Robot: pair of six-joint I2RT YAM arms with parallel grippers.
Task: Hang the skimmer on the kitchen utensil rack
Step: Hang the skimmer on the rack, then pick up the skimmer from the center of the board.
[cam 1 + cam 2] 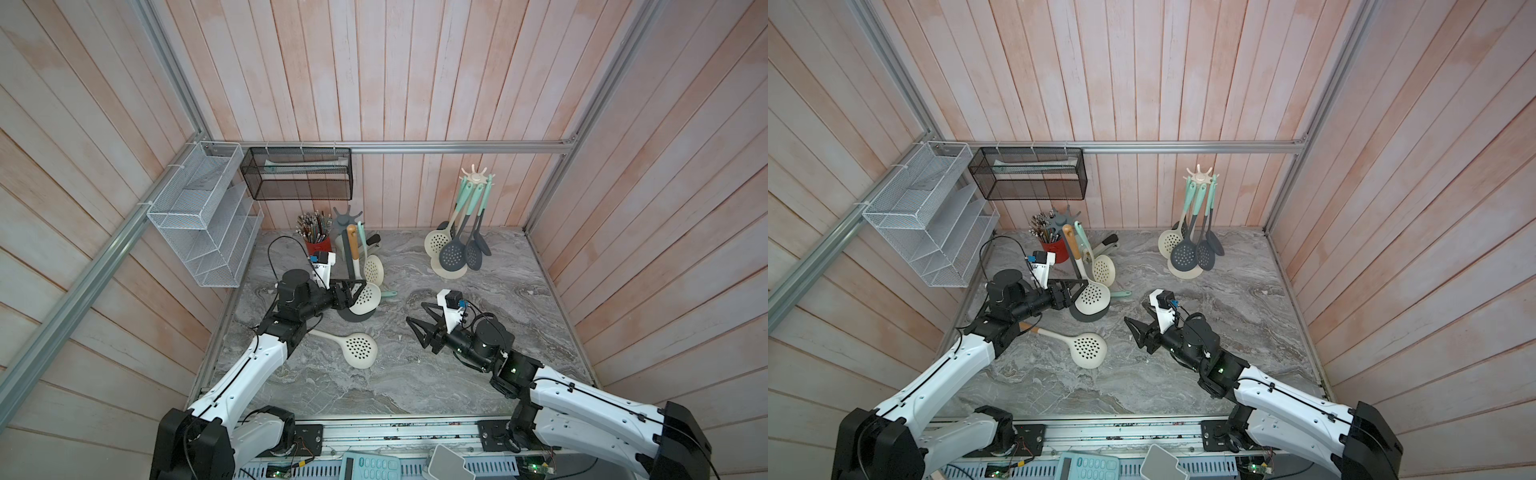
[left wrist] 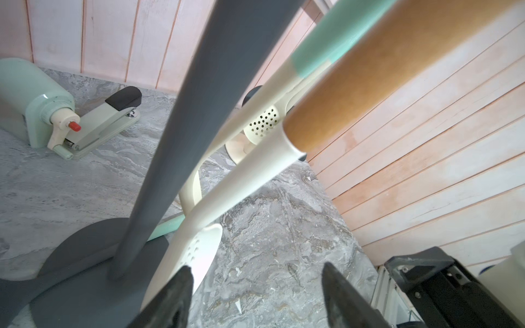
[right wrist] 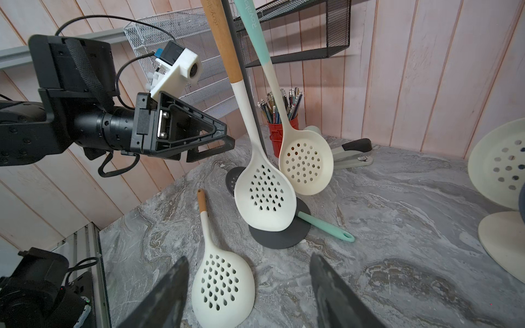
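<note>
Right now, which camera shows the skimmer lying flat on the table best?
The right wrist view: the skimmer lies close, nearly whole, from wooden handle to holed head. In both top views it is small, and the left arm covers part of its handle. The left wrist view does not show it.

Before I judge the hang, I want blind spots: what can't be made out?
Whether the upright wood-handled skimmer hangs on a hook of the grey rack: handle top cut off in both wrist views, too small in both top views.
Teal-handled utensil at the rack's base: middle hidden behind that skimmer's bowl, right wrist view.
Black mesh basket: contents blurred by mesh, both top views.
</note>
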